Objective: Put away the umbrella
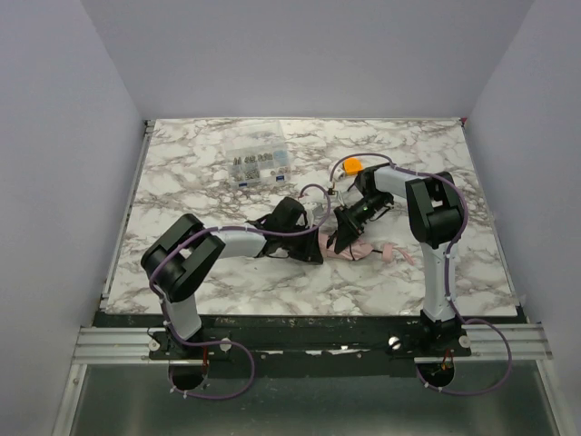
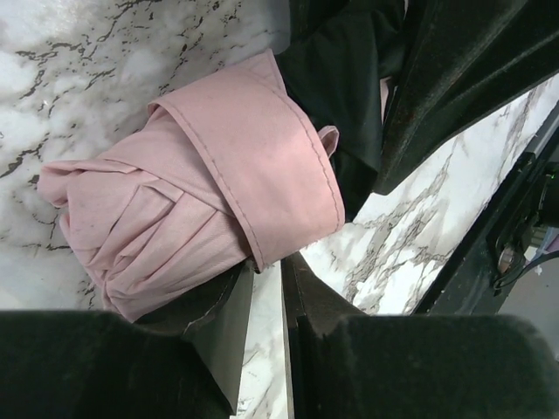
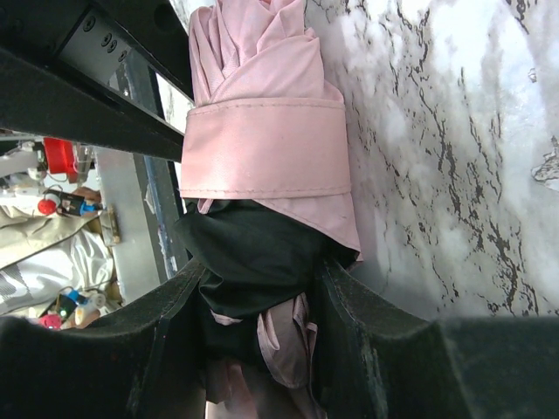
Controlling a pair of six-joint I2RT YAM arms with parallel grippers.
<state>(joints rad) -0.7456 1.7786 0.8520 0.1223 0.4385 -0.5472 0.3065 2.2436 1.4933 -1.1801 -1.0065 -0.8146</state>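
Note:
The umbrella (image 1: 363, 251) is a short pale pink roll lying on the marble table (image 1: 227, 272) at the centre, with its small pink handle (image 1: 388, 252) pointing right. A pink strap (image 2: 253, 157) is wrapped round the roll (image 2: 131, 227). My left gripper (image 2: 269, 266) has its jaws a narrow gap apart, with the strap's lower corner at the tips and marble showing between them. My right gripper (image 3: 262, 266) is shut on the umbrella's dark and pink folds below the strap (image 3: 262, 148). In the top view both grippers, left (image 1: 318, 245) and right (image 1: 343, 238), meet over the roll.
A small orange-and-white gadget (image 1: 351, 166) sits behind the right arm. A clear box of small parts (image 1: 259, 166) stands at the back centre. My right gripper's black body (image 2: 454, 87) crowds the left wrist view. Grey walls enclose the table.

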